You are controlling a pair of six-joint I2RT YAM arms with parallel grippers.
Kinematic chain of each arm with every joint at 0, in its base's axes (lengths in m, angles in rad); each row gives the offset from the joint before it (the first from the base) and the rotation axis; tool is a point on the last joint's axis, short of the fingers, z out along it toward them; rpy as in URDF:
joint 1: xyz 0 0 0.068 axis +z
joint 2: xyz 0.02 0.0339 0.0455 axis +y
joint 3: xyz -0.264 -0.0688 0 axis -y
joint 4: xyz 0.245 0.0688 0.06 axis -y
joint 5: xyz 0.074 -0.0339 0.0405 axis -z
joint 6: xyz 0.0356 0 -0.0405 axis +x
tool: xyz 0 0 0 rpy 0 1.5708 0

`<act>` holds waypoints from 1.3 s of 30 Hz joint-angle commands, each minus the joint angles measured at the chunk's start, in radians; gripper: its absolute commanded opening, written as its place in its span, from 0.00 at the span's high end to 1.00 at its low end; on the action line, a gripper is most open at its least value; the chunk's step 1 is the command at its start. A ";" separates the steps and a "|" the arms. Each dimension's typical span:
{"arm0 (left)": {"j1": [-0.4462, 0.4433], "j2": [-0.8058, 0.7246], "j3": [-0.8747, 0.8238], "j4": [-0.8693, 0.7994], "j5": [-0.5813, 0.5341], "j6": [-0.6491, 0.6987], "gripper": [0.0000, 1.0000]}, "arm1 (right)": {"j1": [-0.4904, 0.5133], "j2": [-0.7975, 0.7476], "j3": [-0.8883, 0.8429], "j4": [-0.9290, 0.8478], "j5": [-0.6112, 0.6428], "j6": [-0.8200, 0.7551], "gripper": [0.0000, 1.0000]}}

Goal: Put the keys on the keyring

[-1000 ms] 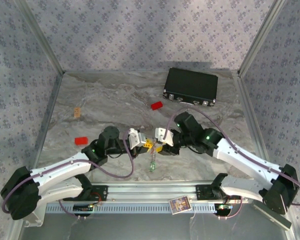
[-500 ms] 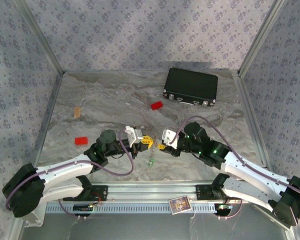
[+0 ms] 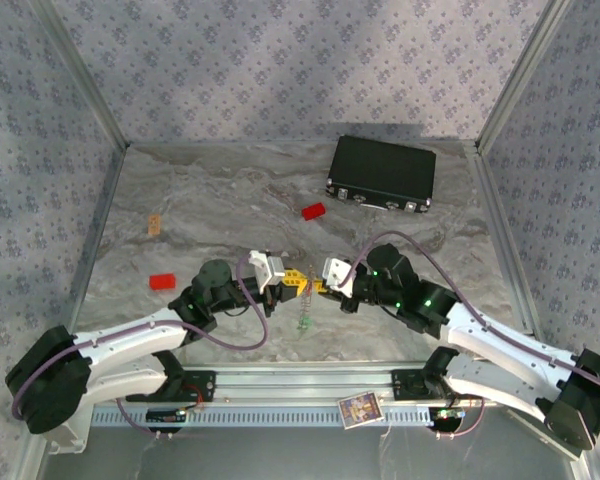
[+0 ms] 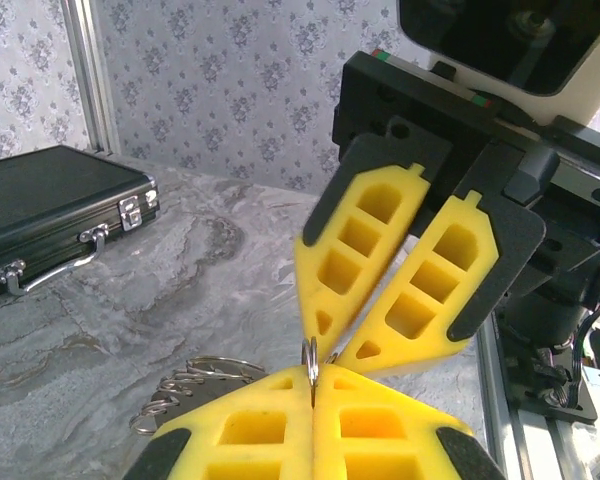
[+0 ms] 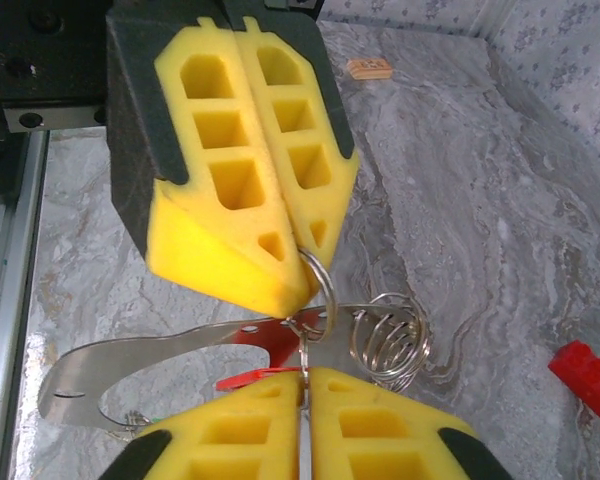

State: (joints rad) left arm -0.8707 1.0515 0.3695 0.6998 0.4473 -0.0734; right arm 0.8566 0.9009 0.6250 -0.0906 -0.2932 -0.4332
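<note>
Centrally, left fingers [image 5: 210, 250] and right fingers [image 5: 255, 400] tip to tip, the left pair tight on the keyring [image 4: 310, 360], the right pair still closing.

A black case [image 3: 381, 173] lay shut at the far right of the grey marbled worktop [image 3: 210, 200]. A red block [image 3: 313, 211] sat near its front-left corner, a second red block [image 3: 162, 282] lay towards the left edge, and a small tan tile [image 3: 155, 224] lay beyond it.
</note>
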 commanded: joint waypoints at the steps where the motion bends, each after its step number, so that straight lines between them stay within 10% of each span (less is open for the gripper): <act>1: 0.001 -0.001 0.014 0.075 -0.010 -0.014 1.00 | 0.008 0.011 0.021 0.004 -0.042 0.004 0.94; 10: 0.000 0.002 0.024 0.072 -0.032 -0.019 1.00 | 0.036 0.064 0.053 0.009 -0.058 0.004 0.97; 19: 0.000 -0.027 0.006 0.063 -0.035 -0.008 1.00 | 0.009 -0.042 -0.021 0.035 0.053 0.029 0.73; 39: 0.000 -0.051 -0.008 0.046 0.140 0.091 1.00 | -0.085 0.043 0.039 0.055 -0.338 0.155 0.76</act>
State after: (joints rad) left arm -0.8707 1.0256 0.3550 0.7067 0.5396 -0.0082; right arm 0.7765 0.9375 0.6277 -0.0536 -0.5766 -0.2993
